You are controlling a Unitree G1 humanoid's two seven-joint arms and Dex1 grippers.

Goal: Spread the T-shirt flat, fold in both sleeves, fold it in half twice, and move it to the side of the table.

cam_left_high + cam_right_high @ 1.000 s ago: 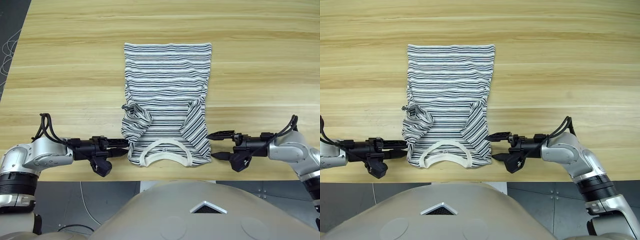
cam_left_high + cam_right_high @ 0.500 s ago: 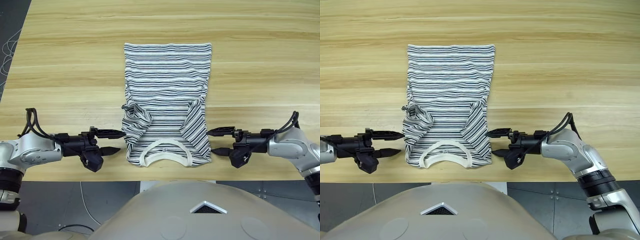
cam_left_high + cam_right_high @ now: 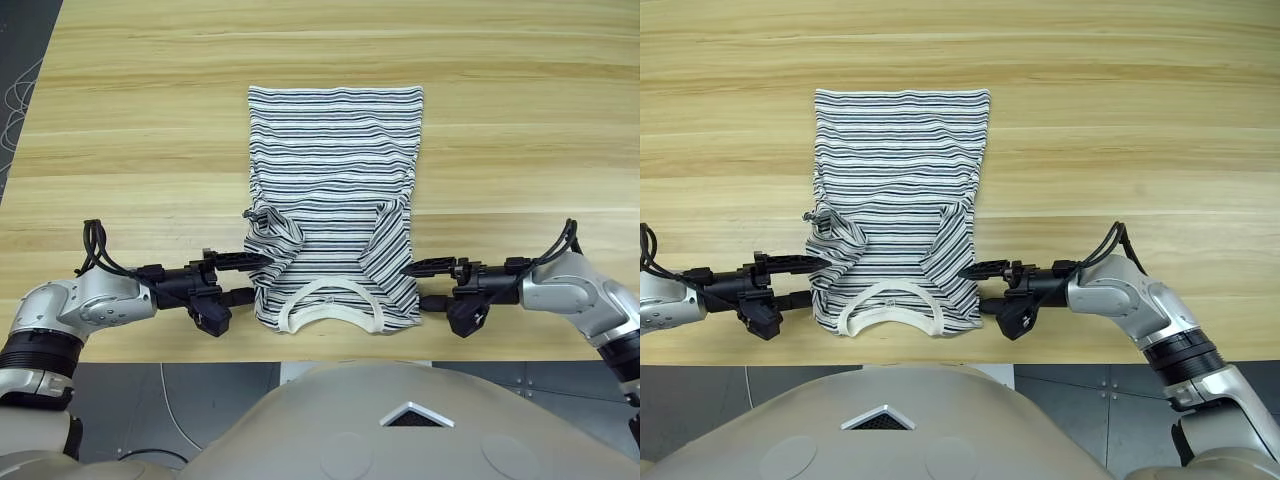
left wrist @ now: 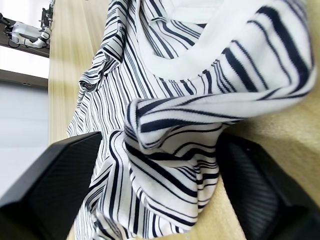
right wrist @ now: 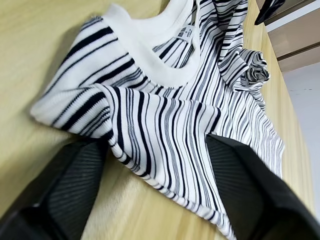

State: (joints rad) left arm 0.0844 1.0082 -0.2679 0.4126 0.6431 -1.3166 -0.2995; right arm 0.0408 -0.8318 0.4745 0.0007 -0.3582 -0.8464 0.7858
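The striped T-shirt [image 3: 335,170] lies flat on the wooden table [image 3: 530,130], both sleeves folded in and its white collar [image 3: 300,306] at the near edge. At the shirt's near left corner is my left gripper [image 3: 256,277], open, one finger over the cloth and one beside it. The right gripper [image 3: 415,284] is open at the near right corner, its fingers either side of the shirt's edge. The left wrist view has bunched striped cloth [image 4: 165,125] between the black fingers [image 4: 50,185]. The right wrist view has the shirt's shoulder edge [image 5: 150,120] between the fingers [image 5: 245,185].
Bare wood stretches wide to the left [image 3: 130,150] and right [image 3: 540,200] of the shirt and beyond its hem. The table's near edge [image 3: 150,358] runs just under both grippers. A dark floor strip [image 3: 25,60] borders the table at far left.
Both grippers have closed in on the shirt's near corners: the left moved right, the right moved left, so their open fingers now straddle the cloth edges. The shirt has not shifted.
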